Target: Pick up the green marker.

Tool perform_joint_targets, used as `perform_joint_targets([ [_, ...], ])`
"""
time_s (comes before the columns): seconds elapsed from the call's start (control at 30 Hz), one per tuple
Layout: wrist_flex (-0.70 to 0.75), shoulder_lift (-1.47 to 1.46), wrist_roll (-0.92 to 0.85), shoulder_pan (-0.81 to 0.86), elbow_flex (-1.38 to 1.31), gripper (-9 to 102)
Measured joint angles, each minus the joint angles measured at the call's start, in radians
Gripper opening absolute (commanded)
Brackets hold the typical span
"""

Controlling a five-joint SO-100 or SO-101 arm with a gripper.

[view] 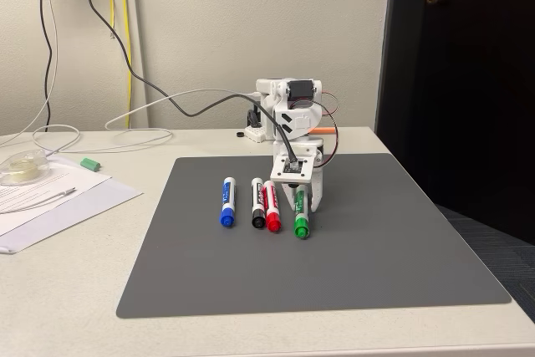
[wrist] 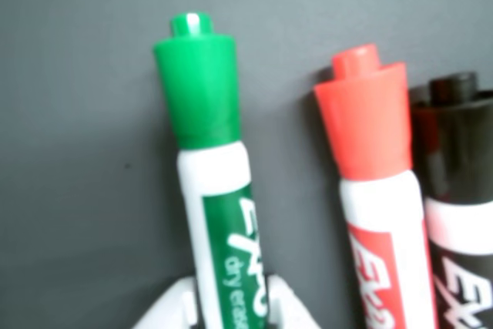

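Marker (wrist: 219, 213) (green) between gripper (wrist: 225, 306) fingertips

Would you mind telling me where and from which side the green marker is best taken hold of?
Grip the green marker across its labelled barrel, behind the cap, coming straight down from above. It lies flat on the grey mat, so only its long sides are free to pinch. In the fixed view the red marker lies to its left with a gap. The tool already straddles the barrel.

Fixed view: even, bright room light, sharp, soft shadows under my markers. Wrist view: close, slightly blurred, dimmer at the right edge.
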Motion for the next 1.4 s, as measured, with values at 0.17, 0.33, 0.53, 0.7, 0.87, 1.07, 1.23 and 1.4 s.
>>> perform_joint_targets([
  [0.17, 0.000, -0.002, 0.000, 0.000, 0.000, 9],
  [0.33, 0.000, -0.002, 0.000, 0.000, 0.000, 7],
  [0.53, 0.000, -0.003, 0.000, 0.000, 0.000, 7],
  [0.7, 0.000, -0.003, 0.000, 0.000, 0.000, 7],
  [0.87, 0.000, -0.003, 0.000, 0.000, -0.002, 8],
  [1.07, 0.000, -0.008, 0.000, 0.000, -0.002, 18],
  [1.23, 0.000, -0.008, -0.026, 0.000, -0.009, 20],
  [1.4, 0.000, -0.008, -0.060, 0.000, -0.021, 20],
])
